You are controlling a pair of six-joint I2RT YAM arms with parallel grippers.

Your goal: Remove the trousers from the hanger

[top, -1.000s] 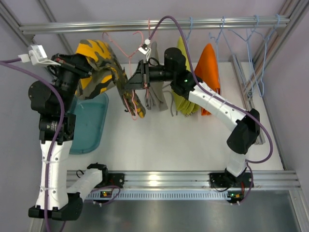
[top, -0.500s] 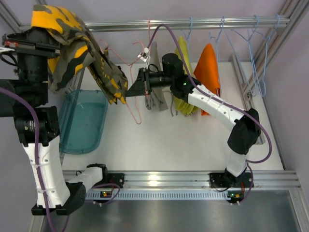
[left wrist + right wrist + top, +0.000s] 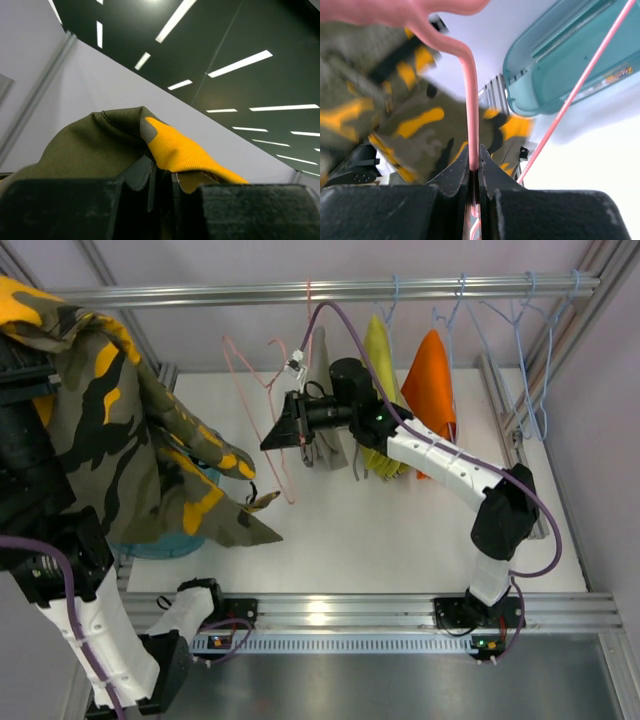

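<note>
The camouflage trousers [image 3: 120, 440] hang free of the pink hanger [image 3: 287, 490], draped over my raised left arm close to the top camera. My left gripper [image 3: 162, 172] is shut on a fold of them [image 3: 175, 145]; in the top view the cloth hides it. My right gripper [image 3: 272, 435] is shut on the bare pink hanger wire [image 3: 472, 100], with its jaws closed tight around it [image 3: 475, 155]. The camouflage cloth shows blurred beyond it [image 3: 395, 125]. The pale grey trousers [image 3: 328, 450] hang from the rail just behind my right gripper.
A teal bin [image 3: 560, 60] sits on the table at the left, mostly covered by the trousers in the top view. A yellow-green garment [image 3: 378, 350] and an orange one [image 3: 430, 380] hang on the rail [image 3: 450, 285]. Empty blue hangers [image 3: 520, 320] hang at the right.
My left arm has lifted the camouflage trousers up and to the left, clear of the pink hanger. My right gripper has kept hold of the hanger, almost in place.
</note>
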